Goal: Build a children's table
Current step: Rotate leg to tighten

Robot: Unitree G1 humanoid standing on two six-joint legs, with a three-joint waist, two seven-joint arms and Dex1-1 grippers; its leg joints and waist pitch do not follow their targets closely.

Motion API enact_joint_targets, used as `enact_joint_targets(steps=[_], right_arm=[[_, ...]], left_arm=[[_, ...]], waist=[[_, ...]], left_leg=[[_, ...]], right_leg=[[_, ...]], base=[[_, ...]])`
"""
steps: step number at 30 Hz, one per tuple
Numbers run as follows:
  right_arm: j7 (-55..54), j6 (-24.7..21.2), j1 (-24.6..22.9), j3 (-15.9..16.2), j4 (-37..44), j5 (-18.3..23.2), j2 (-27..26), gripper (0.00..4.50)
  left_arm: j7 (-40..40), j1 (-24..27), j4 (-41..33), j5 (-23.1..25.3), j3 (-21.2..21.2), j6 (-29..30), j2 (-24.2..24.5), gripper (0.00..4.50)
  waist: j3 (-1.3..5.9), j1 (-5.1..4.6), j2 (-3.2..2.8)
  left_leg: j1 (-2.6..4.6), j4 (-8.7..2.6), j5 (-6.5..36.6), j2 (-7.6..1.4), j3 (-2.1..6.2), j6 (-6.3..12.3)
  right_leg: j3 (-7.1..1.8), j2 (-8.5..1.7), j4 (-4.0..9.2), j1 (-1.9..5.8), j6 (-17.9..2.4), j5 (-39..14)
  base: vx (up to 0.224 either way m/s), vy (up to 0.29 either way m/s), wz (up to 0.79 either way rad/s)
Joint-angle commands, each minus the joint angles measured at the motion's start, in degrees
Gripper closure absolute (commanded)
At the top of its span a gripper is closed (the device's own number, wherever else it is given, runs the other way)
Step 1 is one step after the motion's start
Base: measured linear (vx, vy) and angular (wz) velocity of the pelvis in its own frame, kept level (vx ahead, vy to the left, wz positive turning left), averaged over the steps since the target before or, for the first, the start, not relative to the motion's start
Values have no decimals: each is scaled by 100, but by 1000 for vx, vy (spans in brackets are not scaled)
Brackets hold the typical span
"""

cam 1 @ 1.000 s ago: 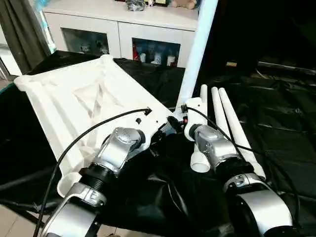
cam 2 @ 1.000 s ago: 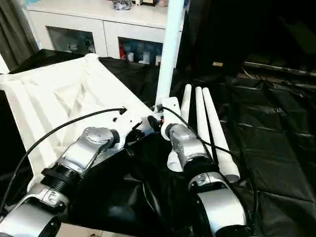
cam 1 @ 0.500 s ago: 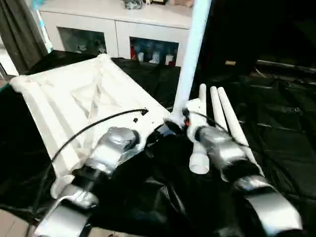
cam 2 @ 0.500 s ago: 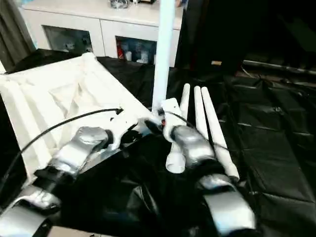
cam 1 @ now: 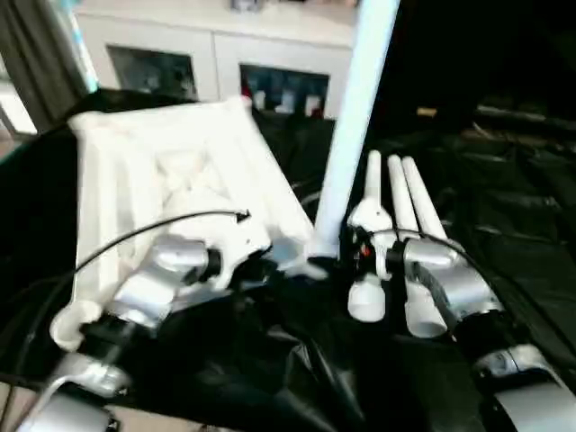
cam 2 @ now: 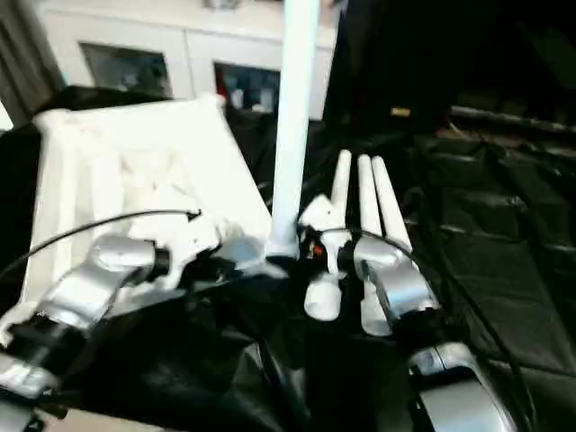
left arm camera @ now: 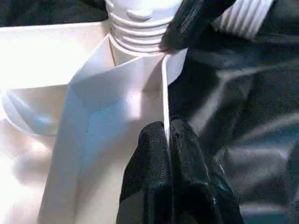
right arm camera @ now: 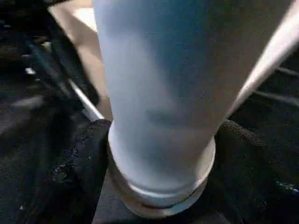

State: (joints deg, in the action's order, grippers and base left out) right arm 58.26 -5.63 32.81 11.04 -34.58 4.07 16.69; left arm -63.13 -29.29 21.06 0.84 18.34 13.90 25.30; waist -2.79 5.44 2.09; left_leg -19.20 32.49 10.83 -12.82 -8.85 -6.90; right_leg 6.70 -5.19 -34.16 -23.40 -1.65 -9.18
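Observation:
The white tabletop (cam 1: 171, 175) lies ribbed side up on the left. One white leg (cam 1: 353, 117) stands upright in its near right corner socket (left arm camera: 140, 21). My right gripper (right arm camera: 161, 163) is shut on the base of this leg, with a black finger on each side. My left gripper (left arm camera: 167, 128) is shut on a thin rib of the tabletop just beside that socket. In the head views both grippers meet at the leg's foot (cam 1: 315, 256). Three more legs (cam 1: 396, 193) lie side by side to the right, partly under my right forearm.
Black sheeting (cam 1: 504, 207) covers the big table around the parts and bunches up in front of my arms. A white cabinet with glass doors (cam 1: 225, 54) stands behind it, with a dark curtain (cam 1: 36, 54) at the far left. A black cable (cam 1: 153, 234) arcs over my left arm.
The tabletop has turned about the corner holding the leg, its far end swinging to the right. My right forearm has swung out to the right. The lying legs stayed put.

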Motion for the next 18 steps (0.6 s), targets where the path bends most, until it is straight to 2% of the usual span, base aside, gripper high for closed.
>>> enact_joint_targets(steps=[1, 3, 5, 10, 11, 18], right_arm=[[99, 11, -29, -7, 151, 54, 124, 96], [149, 1, -47, 21, 195, 44, 128, 96], [161, -5, -50, 39, 202, 40, 116, 96], [197, -34, -53, 65, 195, 31, 99, 96], [216, -45, -56, 75, 194, 24, 99, 122], [203, -52, -74, 117, 150, -39, 92, 169]], left_arm=[[-235, 66, -161, -39, 113, -88, 53, 450], [-321, 112, -225, -72, 116, -77, 125, 450], [-358, 142, -277, -95, 126, -67, 156, 450], [-380, 147, -269, -107, 132, -77, 163, 450], [-383, 147, -262, -105, 131, -84, 162, 450], [-370, 148, -276, -113, 146, -61, 175, 450]], waist=[[351, 12, -32], [363, 12, -14], [367, 13, -20], [366, 15, -16], [367, 17, -15], [370, 19, -23]], left_leg=[[-53, -357, 1100, -43, -84, 252], [-57, -349, 997, -44, -87, 240], [-65, -344, 932, -41, -87, 248], [-64, -340, 873, -37, -90, 248], [-62, -339, 873, -36, -92, 247], [-58, -334, 848, -35, -90, 236]], right_leg=[[-324, -297, 365, 356, -1021, -1491], [-330, -295, 341, 362, -1048, -1323], [-332, -296, 320, 369, -1082, -1222], [-332, -295, 317, 375, -1091, -1190], [-333, -295, 318, 373, -1088, -1190], [-333, -293, 309, 376, -1091, -1167]], base=[[0, 0, 0], [0, 0, 0], [0, 0, 0], [0, 0, 0], [0, 0, 0], [0, 0, 0]])
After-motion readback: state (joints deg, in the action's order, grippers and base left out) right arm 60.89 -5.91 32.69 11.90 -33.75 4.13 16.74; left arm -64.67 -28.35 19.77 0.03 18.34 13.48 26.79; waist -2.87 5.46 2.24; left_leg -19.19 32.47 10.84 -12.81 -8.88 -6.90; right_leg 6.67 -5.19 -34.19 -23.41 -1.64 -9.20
